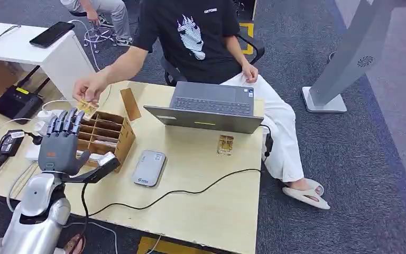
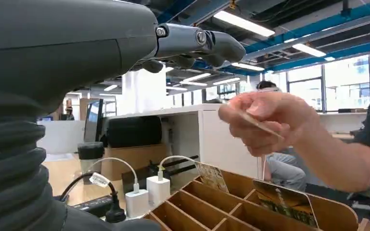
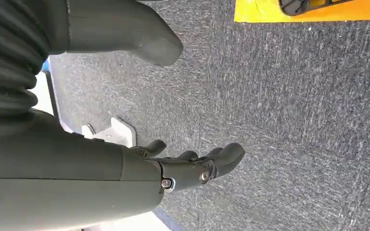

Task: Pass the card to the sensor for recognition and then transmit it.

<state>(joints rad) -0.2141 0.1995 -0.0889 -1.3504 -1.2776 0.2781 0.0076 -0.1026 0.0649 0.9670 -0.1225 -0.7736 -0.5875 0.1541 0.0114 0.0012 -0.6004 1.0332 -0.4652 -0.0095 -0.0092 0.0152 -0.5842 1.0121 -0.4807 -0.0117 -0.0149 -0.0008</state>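
Observation:
A person's hand (image 1: pixel 89 87) holds a yellowish card (image 1: pixel 87 108) just beyond the fingertips of my left hand (image 1: pixel 59 142). That hand is raised over the desk's left side with its fingers stretched out and empty. In the left wrist view the card (image 2: pixel 259 126) sits pinched in the person's hand (image 2: pixel 270 120), apart from my fingers (image 2: pixel 197 42). The grey-white card sensor (image 1: pixel 149 168) lies flat on the desk to the right of my left hand. My right hand (image 3: pixel 168 173) hangs over grey carpet, fingers apart, holding nothing.
A wooden slotted card box (image 1: pixel 107 135) with cards (image 2: pixel 283 202) stands right in front of my left hand. An open laptop (image 1: pixel 211 108) and another card (image 1: pixel 225 144) lie further right. Chargers and cables (image 1: pixel 16 142) crowd the left; a black cable (image 1: pixel 190 190) crosses the desk.

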